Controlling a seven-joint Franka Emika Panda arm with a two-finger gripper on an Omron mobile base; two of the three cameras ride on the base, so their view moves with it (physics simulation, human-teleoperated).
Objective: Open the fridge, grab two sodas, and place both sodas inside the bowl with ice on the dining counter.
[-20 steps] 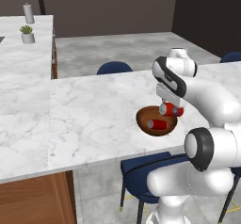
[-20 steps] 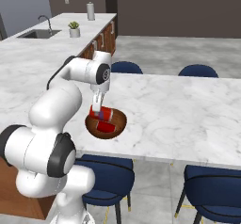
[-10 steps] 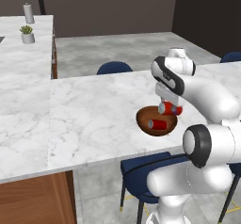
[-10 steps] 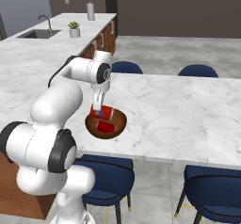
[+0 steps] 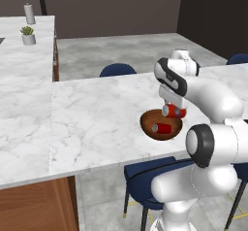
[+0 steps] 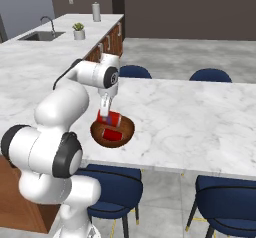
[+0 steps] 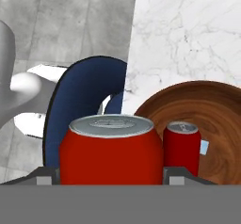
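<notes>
A simulated kitchen with a grey tiled floor [image 5: 121, 48] and dark walls. At the left runs a side bench [image 5: 19, 79] of white, grey-veined marble, carrying a small potted plant [image 5: 28, 35] and a pale cylindrical canister [image 5: 29, 13]; the right base view also shows its sink [image 6: 42, 35] with a curved tap. Joined to it, the dining bench [image 5: 92, 113] stretches right — the same smooth veined marble, over a brown wood-panel base. Dark blue round-backed chairs [image 6: 210, 75] stand along both of its long sides.

Near the bench's front edge sits the bowl [image 5: 162, 125], round, shallow, brown wood with visible grain. 1 red soda can [image 5: 162, 128] with a silver top lies on its side inside it; in the hand view a small pale ice cube [image 7: 204, 147] shows just beside that can.

The white arm bends down over the bowl. Its claw [image 5: 173, 110] is clenched on the second soda can [image 7: 111, 150] — a glossy red cylinder with a silver lid, held between the 2 dark fingertips [image 7: 45, 176] directly above the bowl. Whether this can touches the bowl or the first can I cannot tell.
</notes>
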